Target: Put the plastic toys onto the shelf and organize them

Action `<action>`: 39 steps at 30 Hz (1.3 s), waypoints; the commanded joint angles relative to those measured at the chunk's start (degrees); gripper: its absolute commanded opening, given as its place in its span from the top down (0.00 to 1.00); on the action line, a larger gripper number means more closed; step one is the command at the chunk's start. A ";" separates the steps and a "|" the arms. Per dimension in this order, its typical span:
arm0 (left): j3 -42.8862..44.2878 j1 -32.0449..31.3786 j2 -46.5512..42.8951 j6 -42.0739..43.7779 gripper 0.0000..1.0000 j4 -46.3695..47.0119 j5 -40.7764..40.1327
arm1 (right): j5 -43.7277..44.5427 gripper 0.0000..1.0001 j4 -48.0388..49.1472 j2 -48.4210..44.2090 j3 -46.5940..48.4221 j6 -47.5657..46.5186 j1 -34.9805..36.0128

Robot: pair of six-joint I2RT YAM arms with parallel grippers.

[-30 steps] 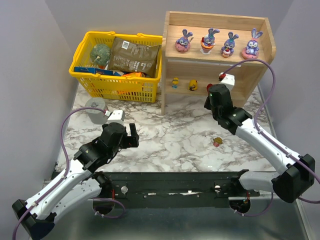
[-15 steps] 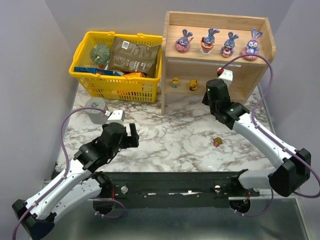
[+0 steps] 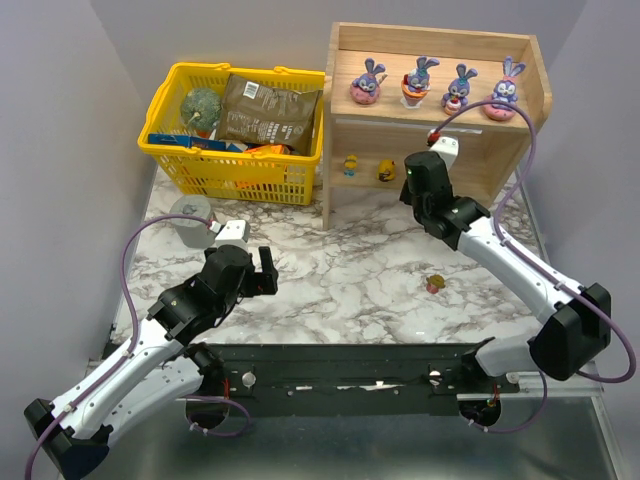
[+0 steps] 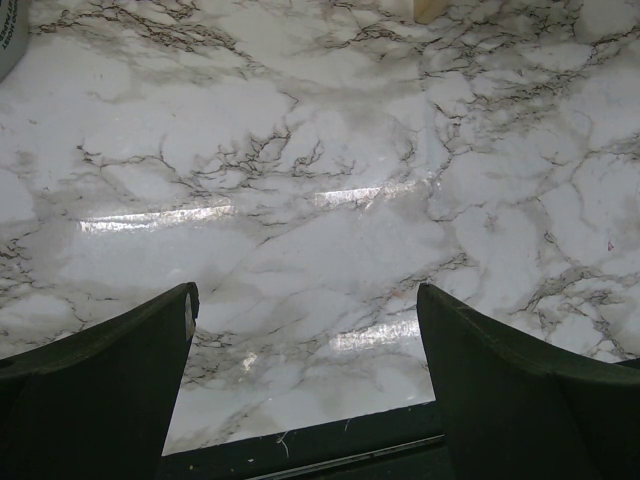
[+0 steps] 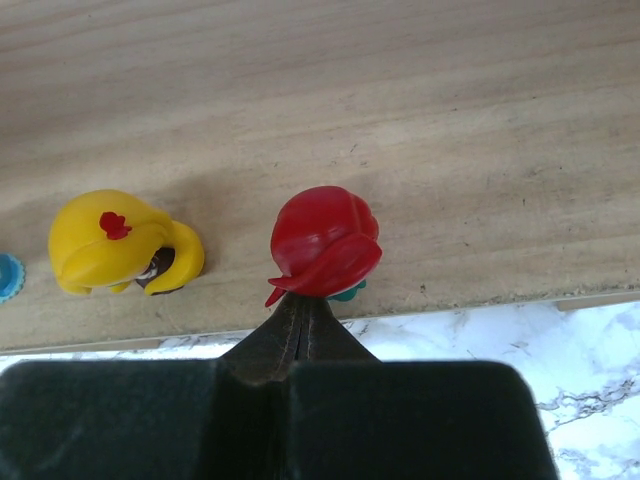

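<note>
the step in hand is setting the red toy (image 5: 325, 243) on the lower board of the shelf (image 5: 420, 120), just right of a yellow toy (image 5: 115, 243) and close to the board's near edge. the right gripper (image 5: 300, 308) is clenched, its tips touching the toy's near side; whether they nip a thin part of it i cannot tell. next, i judge, it should let go and back out straight so the toy does not tip, then go for the tan-pink toy (image 3: 434, 285) lying alone on the table, near the right arm. four bunnies (image 3: 369, 80) line the top tier. the left gripper (image 4: 305, 295) hangs spread wide and empty over the left of the glossy marble-patterned tabletop (image 4: 300, 150). plain lilac-grey walls close in the far side and both flanks, with a yellow basket (image 3: 170, 160) far left.
</note>
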 commanded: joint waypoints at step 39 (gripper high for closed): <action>0.53 0.19 -1.11 0.55 0.01 0.49 0.61 | -8.25 0.74 -4.60 -25.20 -15.71 6.46 -1.23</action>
